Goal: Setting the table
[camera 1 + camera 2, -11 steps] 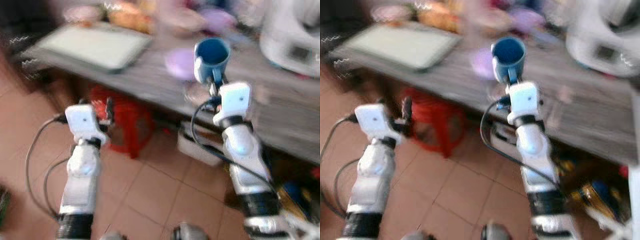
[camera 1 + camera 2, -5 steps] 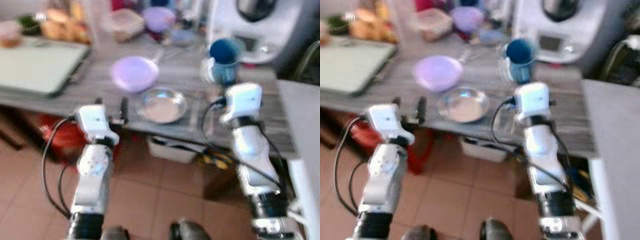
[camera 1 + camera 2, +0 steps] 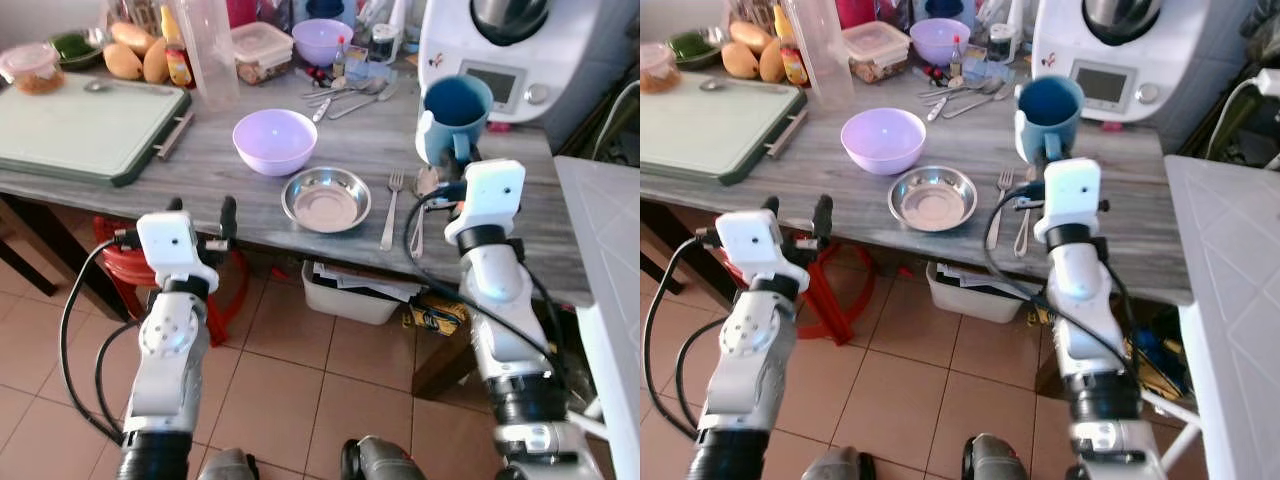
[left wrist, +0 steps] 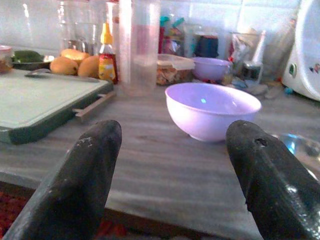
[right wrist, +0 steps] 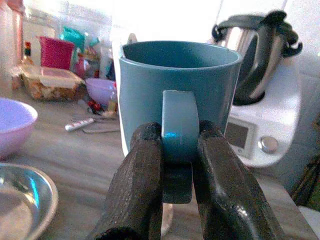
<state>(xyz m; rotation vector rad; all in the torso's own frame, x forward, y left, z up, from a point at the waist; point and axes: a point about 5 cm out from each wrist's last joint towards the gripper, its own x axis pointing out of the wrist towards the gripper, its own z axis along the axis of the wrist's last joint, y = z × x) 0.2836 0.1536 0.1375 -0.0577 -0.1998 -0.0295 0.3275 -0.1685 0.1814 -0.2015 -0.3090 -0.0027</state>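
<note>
My right gripper is shut on the handle of a blue mug, held upright above the grey wooden table near its front edge; its fingers pinch the handle. A steel bowl lies on the table left of the mug, with a fork and a spoon beside it. A lilac bowl stands behind the steel one. My left gripper is open at the table's front edge, facing the lilac bowl.
A green cutting board covers the table's left end. A white kitchen machine stands at the back right, with jars, a tall clear cup and loose cutlery to its left. A red stool and a white bin sit under the table.
The camera has swung and the picture has sharpened. The table now lies closer, and the steel bowl, fork and spoon sit just ahead. The mug stays in my right gripper.
</note>
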